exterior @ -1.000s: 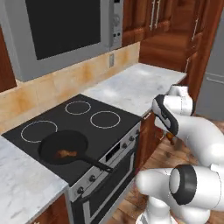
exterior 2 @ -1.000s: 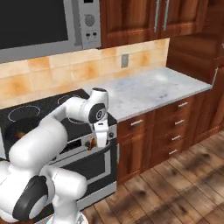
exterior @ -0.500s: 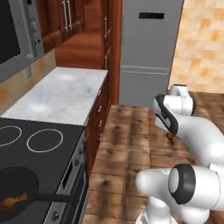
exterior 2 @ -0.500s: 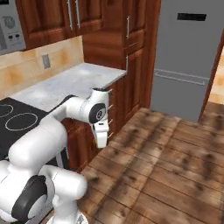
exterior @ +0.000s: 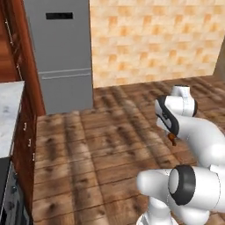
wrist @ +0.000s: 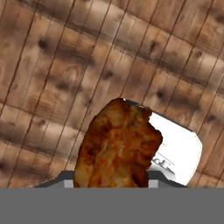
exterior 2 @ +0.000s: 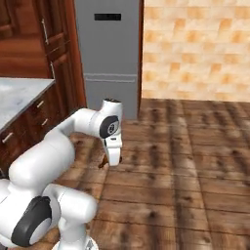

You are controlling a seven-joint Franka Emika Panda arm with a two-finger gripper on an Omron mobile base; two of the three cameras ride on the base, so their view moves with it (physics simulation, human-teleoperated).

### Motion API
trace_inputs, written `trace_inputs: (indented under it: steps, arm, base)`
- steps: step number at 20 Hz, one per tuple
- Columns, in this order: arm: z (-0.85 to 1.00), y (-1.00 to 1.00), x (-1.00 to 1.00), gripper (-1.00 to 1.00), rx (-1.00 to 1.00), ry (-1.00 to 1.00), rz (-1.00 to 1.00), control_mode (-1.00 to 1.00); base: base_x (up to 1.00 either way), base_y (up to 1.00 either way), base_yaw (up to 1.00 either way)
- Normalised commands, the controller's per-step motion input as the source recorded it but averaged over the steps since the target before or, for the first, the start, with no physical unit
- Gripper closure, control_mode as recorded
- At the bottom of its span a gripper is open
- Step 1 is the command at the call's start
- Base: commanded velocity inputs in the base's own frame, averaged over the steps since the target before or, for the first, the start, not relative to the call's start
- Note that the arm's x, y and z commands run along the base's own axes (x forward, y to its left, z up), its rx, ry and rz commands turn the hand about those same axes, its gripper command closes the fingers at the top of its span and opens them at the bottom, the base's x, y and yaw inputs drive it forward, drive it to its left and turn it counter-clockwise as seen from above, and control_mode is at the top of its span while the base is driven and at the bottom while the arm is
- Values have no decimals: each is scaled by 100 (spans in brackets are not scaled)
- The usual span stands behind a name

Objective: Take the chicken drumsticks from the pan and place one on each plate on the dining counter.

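My gripper (exterior: 172, 136) hangs low in front of the robot, pointing down over the wooden floor, and is shut on one chicken drumstick (exterior: 173, 140). From the right base view the drumstick (exterior 2: 103, 165) peeks out as a small orange-brown piece under the hand (exterior 2: 113, 150). In the hand view the drumstick (wrist: 118, 146) is large, glossy and brown, and covers the fingertips. The pan, the plates and the dining counter are out of view.
A tall steel fridge (exterior: 61, 57) (exterior 2: 110, 53) stands ahead against an orange tiled wall (exterior: 154, 39). A marble worktop over wooden drawers (exterior 2: 19, 95) runs along the left, its corner (exterior: 6, 114) near the left base camera. Open wooden floor (exterior 2: 185, 161) spreads to the right.
The whole picture has swung as the base turned: stovetop, pan and microwave slid out to the left, fridge and tiled wall came in. The gripper stays shut on the drumstick.
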Motion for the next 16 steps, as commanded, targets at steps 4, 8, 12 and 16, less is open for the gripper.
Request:
trace_inputs:
  steps: [4,8,12,16]
  arm:
    - [0,0,0,100,0,0,0,100]
    - [0,0,0,100,0,0,0,100]
    - [0,0,0,100,0,0,0,100]
    - [0,0,0,100,0,0,0,100]
  base:
    - [0,-54,-61]
    - [3,-51,-58]
    - [41,-28,-60]
    - [75,-16,-54]
